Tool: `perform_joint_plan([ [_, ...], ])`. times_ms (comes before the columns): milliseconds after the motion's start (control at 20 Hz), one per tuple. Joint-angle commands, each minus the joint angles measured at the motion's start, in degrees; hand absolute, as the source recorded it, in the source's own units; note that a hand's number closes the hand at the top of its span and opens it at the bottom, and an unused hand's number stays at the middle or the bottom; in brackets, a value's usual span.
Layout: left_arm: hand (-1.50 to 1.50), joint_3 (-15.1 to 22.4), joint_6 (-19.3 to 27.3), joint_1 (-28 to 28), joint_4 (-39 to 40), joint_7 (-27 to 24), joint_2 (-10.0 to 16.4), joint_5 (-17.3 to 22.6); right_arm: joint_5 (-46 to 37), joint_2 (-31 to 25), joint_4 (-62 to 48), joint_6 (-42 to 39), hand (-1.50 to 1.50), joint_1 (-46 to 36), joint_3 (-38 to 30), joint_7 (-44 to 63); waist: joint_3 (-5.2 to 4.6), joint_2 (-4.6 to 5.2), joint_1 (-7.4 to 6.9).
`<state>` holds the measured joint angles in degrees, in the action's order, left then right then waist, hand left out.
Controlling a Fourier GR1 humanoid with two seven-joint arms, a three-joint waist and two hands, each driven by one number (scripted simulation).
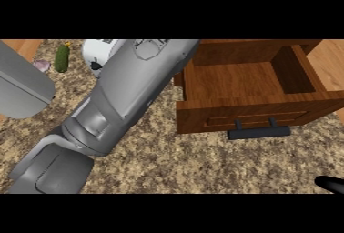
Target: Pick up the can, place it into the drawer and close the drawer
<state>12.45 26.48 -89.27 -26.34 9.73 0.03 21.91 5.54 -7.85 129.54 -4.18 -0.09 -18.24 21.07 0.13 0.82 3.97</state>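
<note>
A white object [99, 51] stands at the far edge of the counter, partly hidden behind my left forearm [124, 95], which runs from the lower left up to the top centre. My left hand [97, 66] is out of view. To the right, the wooden drawer [201, 82] is pulled open with nothing inside, its black handle [259, 132] facing me. Only a black tip of my right hand [331, 184] shows, at the lower right edge.
A green cucumber [62, 58] and a small pinkish vegetable [42, 65] lie at the far left. A grey rounded object covers the left edge. The speckled counter [201, 164] stretches in front of the drawer.
</note>
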Motion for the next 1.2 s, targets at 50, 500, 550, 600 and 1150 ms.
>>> perform_joint_plan([
  [50, 1.5, 3.05, 3.21, -2.39, 4.7, -3.06, -0.03, 1.72, 1.78, -0.64, -1.29, -1.13, -1.5, -0.73, -0.36, -0.66, 0.09, 0.48, 1.8],
  [500, -1.5, 5.43, 9.61, -3.44, 8.37, -4.78, -0.03, 3.98, 0.01, -0.68, -0.95, -1.17, -1.5, -1.44, 1.68, -0.3, 0.08, 0.43, 1.65],
  [550, -1.5, 7.53, 10.61, -1.49, 6.9, -4.74, -0.03, 5.26, -0.35, -2.2, -2.43, 0.49, -1.5, -5.3, 0.65, 2.32, 0.07, 0.55, 2.27],
  [600, -1.5, 4.85, 9.19, -6.15, 9.32, -3.76, -0.03, 4.69, -3.95, -1.41, -0.39, 0.66, -1.5, -3.68, 2.25, -0.05, 0.05, 0.68, 1.69],
  [1150, -1.5, 5.39, 10.87, -3.91, 7.5, -7.5, -0.03, 10.63, -16.2, -8.67, -5.41, -3.06, -1.5, -10.89, 8.03, -5.42, 0.01, 1.09, 1.45],
])
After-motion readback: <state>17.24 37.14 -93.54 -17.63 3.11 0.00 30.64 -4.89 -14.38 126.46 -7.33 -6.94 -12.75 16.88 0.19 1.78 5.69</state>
